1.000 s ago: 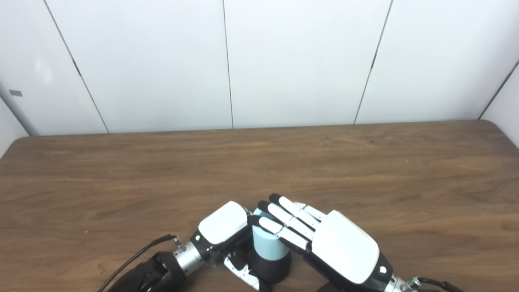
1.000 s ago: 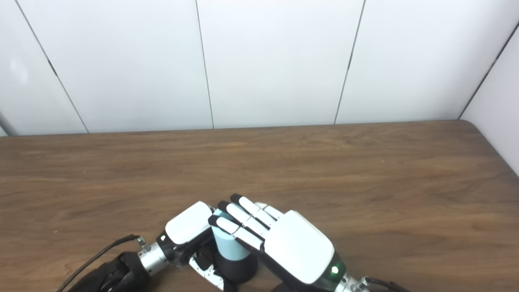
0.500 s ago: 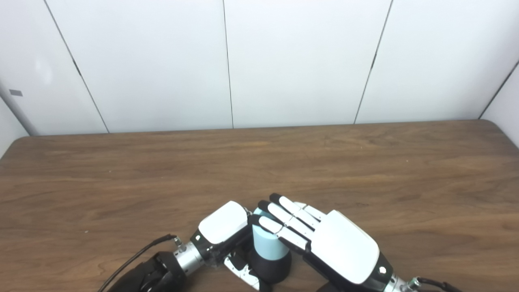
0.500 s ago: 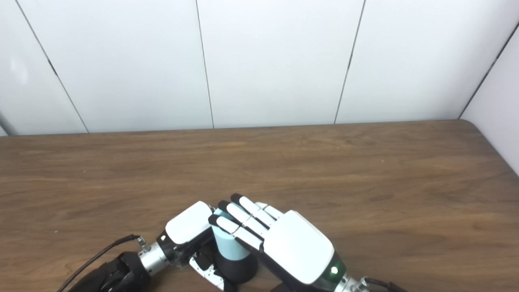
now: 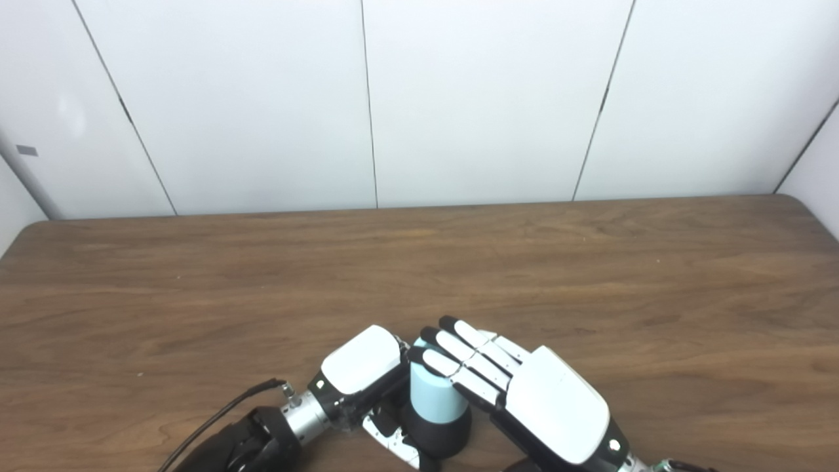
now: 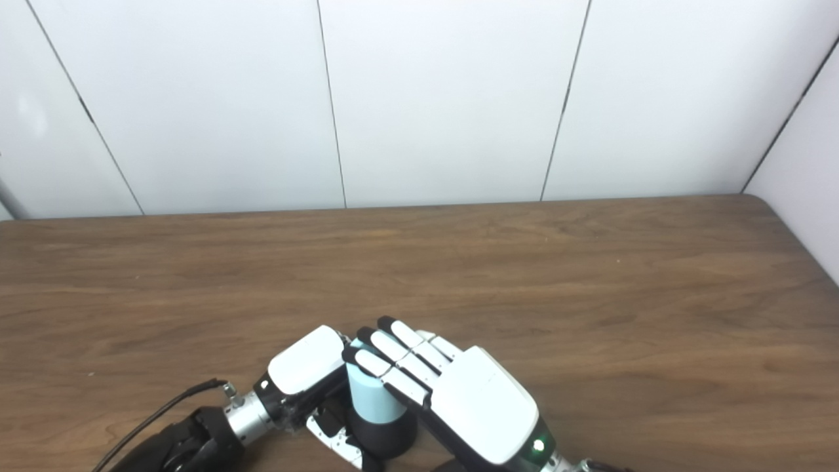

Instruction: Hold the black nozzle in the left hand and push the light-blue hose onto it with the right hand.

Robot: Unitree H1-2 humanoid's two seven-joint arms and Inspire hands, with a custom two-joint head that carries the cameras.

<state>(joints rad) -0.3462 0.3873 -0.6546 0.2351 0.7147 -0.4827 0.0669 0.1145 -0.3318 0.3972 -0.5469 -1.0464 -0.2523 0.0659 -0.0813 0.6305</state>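
Right hand (image 5: 524,400) shifted slightly nearer, fingers flat atop light-blue hose (image 5: 432,393) | left hand (image 5: 367,387) grips black nozzle (image 5: 442,438) | risk: off-axis push tilts hose

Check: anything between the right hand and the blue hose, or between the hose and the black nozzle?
Nothing visible. The right hand lies flat on top of the light-blue hose, which already stands directly on the black nozzle. The left hand is at the nozzle's left side, not between the parts.
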